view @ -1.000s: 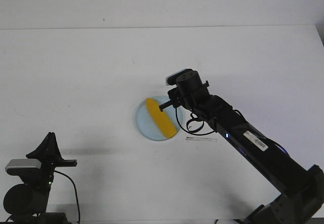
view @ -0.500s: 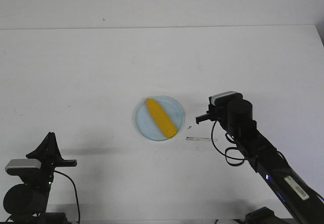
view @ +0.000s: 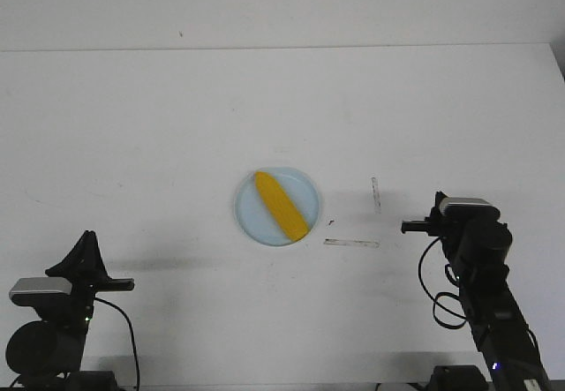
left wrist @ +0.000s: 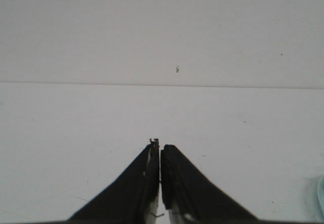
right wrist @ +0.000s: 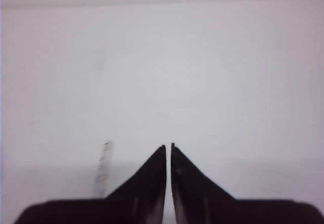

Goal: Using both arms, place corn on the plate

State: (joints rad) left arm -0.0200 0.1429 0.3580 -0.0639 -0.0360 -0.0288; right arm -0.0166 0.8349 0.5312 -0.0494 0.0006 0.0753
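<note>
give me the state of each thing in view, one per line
corn: lying diagonally on the plate, not held
plate: flat on the table, holding the corn
left tool: shut, empty, clear of the plate
right tool: shut, empty, over bare table right of the plate

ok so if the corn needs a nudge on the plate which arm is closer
Right, probably. The right hand is nearer the corn on the plate; the left hand is farther. Both are shut.
</note>
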